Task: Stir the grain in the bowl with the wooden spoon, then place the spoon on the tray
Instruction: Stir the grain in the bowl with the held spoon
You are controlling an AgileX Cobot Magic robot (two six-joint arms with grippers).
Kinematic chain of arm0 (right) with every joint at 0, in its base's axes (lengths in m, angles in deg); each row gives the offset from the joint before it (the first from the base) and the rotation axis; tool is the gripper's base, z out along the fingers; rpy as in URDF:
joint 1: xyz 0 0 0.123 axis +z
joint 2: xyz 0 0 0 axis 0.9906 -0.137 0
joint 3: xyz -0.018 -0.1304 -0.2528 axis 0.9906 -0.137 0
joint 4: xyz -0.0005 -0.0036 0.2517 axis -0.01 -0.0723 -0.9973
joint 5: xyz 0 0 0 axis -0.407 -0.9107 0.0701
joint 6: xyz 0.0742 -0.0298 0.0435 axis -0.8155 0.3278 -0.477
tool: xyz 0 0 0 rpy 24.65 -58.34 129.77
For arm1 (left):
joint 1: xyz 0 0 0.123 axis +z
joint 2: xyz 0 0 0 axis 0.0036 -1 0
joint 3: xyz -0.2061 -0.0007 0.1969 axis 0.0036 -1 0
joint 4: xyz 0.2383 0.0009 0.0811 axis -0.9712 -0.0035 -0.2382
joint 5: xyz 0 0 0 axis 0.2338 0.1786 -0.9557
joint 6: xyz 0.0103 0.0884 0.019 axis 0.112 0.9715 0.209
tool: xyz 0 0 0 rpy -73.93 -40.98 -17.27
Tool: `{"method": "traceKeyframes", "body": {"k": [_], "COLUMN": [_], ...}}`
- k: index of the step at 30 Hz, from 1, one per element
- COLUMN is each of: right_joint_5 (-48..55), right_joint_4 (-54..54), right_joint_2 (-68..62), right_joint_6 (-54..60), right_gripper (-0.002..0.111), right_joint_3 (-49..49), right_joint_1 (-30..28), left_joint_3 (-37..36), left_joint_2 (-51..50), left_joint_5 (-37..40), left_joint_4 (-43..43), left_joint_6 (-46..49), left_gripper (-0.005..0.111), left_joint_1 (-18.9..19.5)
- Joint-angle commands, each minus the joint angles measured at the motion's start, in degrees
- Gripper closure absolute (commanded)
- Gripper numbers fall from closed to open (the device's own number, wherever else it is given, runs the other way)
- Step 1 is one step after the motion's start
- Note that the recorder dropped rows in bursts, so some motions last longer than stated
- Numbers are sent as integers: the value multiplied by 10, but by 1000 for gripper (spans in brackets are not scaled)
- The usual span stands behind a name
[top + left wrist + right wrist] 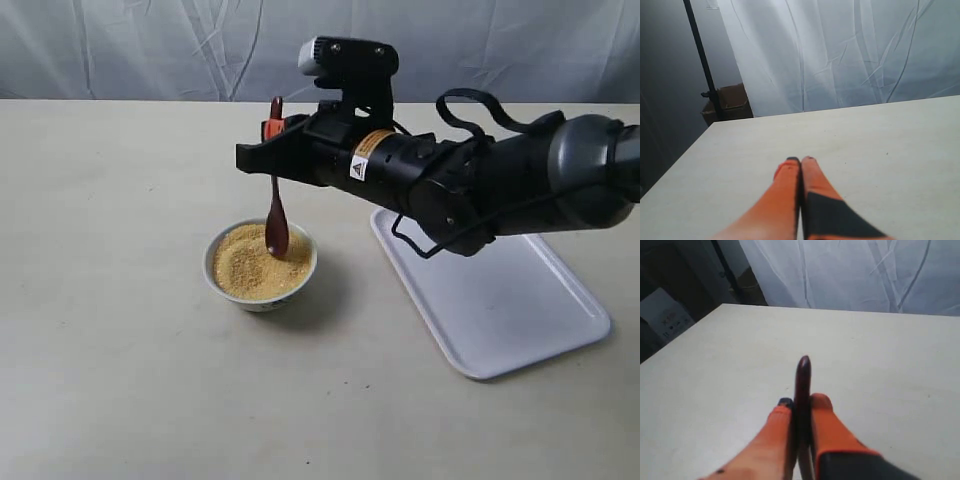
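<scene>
A small white bowl [260,292] sits left of centre on the table, filled with golden-yellow grain [250,268]. The dark wooden spoon [276,215] hangs upright over it, its scoop just above the grain. My right gripper [272,128] reaches across from the right and is shut on the spoon's handle near its top. In the right wrist view the spoon handle [803,377] pokes out between the orange fingers of that gripper [801,403]. My left gripper [800,160] is shut and empty over bare table; the exterior view does not show it.
The white rectangular tray [500,300] lies flat to the right of the bowl, partly under my right arm [500,185]. A white curtain [150,45] hangs behind the table. A dark stand [702,65] and a cardboard box [727,102] stand beyond the table's corner.
</scene>
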Motion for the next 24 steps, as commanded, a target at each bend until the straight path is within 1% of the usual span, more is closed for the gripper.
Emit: {"method": "traceKeyframes", "body": {"k": [1,7,15,19,24], "right_joint_5": [1,-1,1,1,0], "right_joint_4": [-42,-46,-41,-11,-5], "right_joint_2": [-24,-53,-59,-59,-59], "right_joint_6": [56,51,-35,-82,-98], "right_gripper": [109,109,109,109,109], "right_joint_3": [0,0,0,0,0], "right_joint_1": [-3,-3,-2,-2,-2], "left_joint_3": [-2,-2,-2,-2,-2], "left_joint_2": [2,2,2,2,2], "left_joint_5": [-3,-3,-3,-3,-3], "left_joint_4": [1,1,1,1,1], "left_joint_6": [-1,-1,-1,-1,-1], "left_gripper": [107,107,107,107,107], "left_joint_1": [-4,-4,-4,-4,-4]}}
